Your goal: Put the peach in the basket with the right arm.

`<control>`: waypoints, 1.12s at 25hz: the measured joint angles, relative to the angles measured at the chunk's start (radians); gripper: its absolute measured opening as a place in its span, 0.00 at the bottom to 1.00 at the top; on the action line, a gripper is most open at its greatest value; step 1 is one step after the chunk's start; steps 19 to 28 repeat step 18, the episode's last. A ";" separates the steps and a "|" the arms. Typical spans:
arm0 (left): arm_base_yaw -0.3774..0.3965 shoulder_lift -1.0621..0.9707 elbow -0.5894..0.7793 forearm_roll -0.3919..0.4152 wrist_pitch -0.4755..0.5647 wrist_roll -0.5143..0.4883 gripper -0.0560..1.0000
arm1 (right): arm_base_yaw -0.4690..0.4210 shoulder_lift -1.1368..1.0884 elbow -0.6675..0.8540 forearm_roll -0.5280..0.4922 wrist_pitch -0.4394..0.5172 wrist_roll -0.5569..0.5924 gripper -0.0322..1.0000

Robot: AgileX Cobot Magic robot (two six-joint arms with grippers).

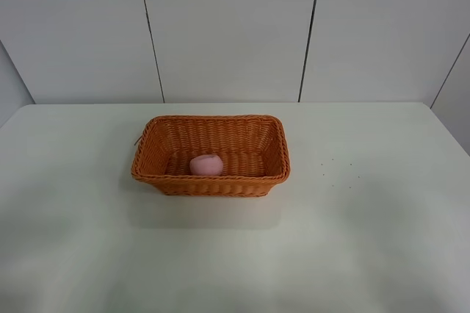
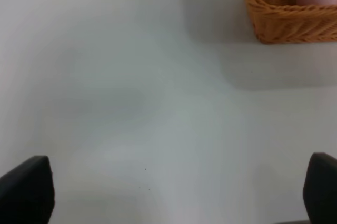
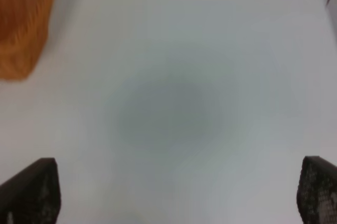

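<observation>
A bare test or lab-like room, not a home: a plain white table [image 1: 367, 254] fills the exterior high view, and behind it, beyond the orange wicker basket [image 1: 176, 185], rises a wall of flat pale grey panels [image 1: 228, 26] split by thin dark vertical seams. Nothing domestic stands near the basket; the wrist views show only the same blank white tabletop around it

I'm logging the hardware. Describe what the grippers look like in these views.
Only the jaws show, at the wrist views' edges. The left gripper has plain black, blocky tips. The right gripper has dark tips with a fine mesh-like texture. No cables or markings are visible.
</observation>
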State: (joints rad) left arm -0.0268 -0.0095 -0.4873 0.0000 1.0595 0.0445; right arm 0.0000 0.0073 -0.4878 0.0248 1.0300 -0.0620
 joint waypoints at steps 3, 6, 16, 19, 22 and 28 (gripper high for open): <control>0.000 0.000 0.000 0.000 0.000 0.000 0.98 | 0.000 -0.010 0.001 -0.006 0.000 0.001 0.70; 0.000 0.000 0.000 0.000 0.000 0.000 0.98 | 0.000 -0.011 0.001 -0.007 0.000 0.003 0.70; 0.000 0.000 0.000 0.000 0.000 0.000 0.98 | 0.000 -0.011 0.001 -0.011 0.000 0.004 0.70; 0.000 0.000 0.000 0.000 0.000 0.000 0.98 | 0.000 -0.012 0.001 -0.011 0.000 0.004 0.70; 0.000 0.000 0.000 0.000 0.000 0.000 0.98 | 0.000 -0.012 0.001 -0.011 0.000 0.004 0.70; 0.000 0.000 0.000 0.000 0.000 0.000 0.98 | 0.000 -0.012 0.001 -0.011 0.000 0.004 0.70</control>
